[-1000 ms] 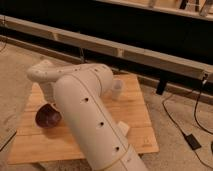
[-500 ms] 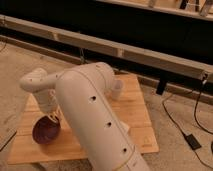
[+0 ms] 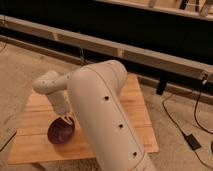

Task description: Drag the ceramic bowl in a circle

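Note:
The ceramic bowl [image 3: 60,133] is round, glossy and dark purple. It sits on the wooden board [image 3: 35,112] near its front left part. My white arm fills the middle of the view and bends down to the left. My gripper [image 3: 67,119] is at the bowl's upper right rim, touching or holding it. No carrot shows.
The wooden board lies on a speckled floor. A long low beam [image 3: 125,50] runs across behind it. A black cable with a power brick [image 3: 192,141] lies on the floor at the right. A dark post [image 3: 161,86] stands behind the board's right corner.
The bowl has moved toward the front of the board and a little to the right, with the gripper on its rim. The arm's elbow has swung with it.

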Motion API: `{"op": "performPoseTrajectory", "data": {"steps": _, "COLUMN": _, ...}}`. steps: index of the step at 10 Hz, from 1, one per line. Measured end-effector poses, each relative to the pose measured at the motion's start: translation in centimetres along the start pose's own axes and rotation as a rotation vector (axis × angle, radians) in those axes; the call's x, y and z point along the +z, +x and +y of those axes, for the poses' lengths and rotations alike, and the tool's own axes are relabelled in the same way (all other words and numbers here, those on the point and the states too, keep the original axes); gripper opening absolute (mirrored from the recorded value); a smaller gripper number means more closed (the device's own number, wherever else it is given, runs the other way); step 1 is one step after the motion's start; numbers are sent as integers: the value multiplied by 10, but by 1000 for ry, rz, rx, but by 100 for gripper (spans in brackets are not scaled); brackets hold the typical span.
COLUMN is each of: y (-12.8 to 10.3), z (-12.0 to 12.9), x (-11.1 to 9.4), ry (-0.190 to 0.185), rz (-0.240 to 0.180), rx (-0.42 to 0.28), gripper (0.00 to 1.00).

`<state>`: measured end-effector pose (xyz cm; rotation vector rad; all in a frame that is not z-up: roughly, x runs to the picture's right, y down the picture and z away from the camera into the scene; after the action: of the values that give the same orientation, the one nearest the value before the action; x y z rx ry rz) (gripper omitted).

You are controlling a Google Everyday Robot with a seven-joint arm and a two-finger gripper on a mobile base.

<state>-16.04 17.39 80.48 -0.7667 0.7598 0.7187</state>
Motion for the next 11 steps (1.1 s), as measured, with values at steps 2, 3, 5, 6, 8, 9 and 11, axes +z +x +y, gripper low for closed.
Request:
{"op": "performPoseTrajectory", "data": {"steps": 2, "y": -10, "z": -30, "x": -1, "ry": 29, "rz": -8, "rx": 62, "gripper": 0}}
{"op": "performPoseTrajectory", "data": {"steps": 3, "y": -19, "z": -45, "x": -4, "ry": 43, "rz": -19, "rx": 96, "gripper": 0}}
{"op": "performPoseTrajectory", "data": {"steps": 5, "y": -38, "z": -54, "x": -13, "ry": 51, "rz": -41, "rx": 129, "gripper": 0}}
{"op": "performPoseTrajectory", "data": {"steps": 6, "y": -53, "z": -53, "x": -20, "ry": 44, "rz": -63, "rx": 149, "gripper": 0}}
{"op": "performPoseTrajectory", "data": {"steps": 8, "y": -74, "z": -43, "x": -32, "ry": 13, "rz": -93, "rx": 169, "gripper": 0}}
{"op": "performPoseTrajectory", "data": {"steps": 9, "y": -83, "z": -35, "x": -37, "ry": -1, "rz": -105, "rx": 171, "gripper": 0}}
{"op": "performPoseTrajectory", "data": {"steps": 11, "y": -98, "z": -12, "x": -47, "ry": -31, "rz": -126, "rx": 153, "gripper": 0}}
